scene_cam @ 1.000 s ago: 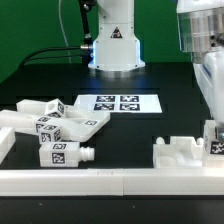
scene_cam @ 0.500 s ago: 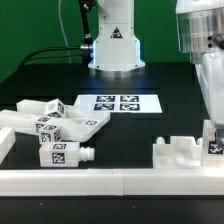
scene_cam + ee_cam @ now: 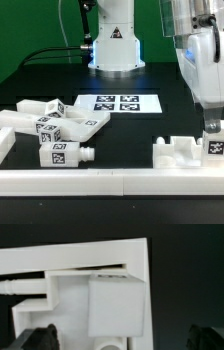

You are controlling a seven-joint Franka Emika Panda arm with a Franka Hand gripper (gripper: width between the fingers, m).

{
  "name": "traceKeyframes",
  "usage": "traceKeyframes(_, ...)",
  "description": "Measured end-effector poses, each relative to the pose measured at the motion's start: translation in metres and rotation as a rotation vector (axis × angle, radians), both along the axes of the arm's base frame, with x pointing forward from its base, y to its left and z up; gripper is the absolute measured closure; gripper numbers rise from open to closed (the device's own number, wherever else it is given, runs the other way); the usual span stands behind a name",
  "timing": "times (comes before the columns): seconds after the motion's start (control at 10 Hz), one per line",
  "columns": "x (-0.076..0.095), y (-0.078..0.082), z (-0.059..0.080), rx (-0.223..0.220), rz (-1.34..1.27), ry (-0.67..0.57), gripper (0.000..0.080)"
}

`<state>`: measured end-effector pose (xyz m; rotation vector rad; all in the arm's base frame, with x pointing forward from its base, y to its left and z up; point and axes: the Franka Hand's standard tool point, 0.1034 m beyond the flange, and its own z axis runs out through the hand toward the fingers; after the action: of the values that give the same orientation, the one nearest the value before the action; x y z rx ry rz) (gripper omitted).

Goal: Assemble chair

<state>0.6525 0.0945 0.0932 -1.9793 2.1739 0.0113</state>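
Pincer point(image 3: 209, 128) is seen raised and spread wide, w/ nothing held, the tagged chair piece point(image 3: 213, 146) having just been let go. The piece is left directly below the pincer, against the seat block point(image 3: 182, 153), apparently seated, tho the joint is hidden. Other loose parts point(image 3: 55, 128) lie well away from the pincer, so another pick-up is likely due.

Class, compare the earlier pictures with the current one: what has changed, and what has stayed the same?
The hand opened, let go of the tagged chair piece standing against the seat block, and rose, its arm swinging toward the exterior view's left. The released piece, the loose chair parts and the marker board stayed put.
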Motion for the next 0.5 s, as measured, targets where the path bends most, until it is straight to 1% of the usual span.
traceKeyframes(0.1,-0.001,-0.002,-0.001,-0.001,0.007,0.001,0.0151)
traceKeyframes(0.2,-0.003,-0.016,-0.005,-0.006,0.038,-0.021,0.0151)
traceKeyframes(0.3,-0.013,-0.041,-0.008,-0.008,0.074,-0.027,0.0151)
traceKeyframes(0.4,-0.02,-0.069,-0.007,-0.01,0.101,-0.036,0.0151)
traceKeyframes(0.5,-0.013,-0.087,-0.001,-0.01,0.083,-0.039,0.0151)
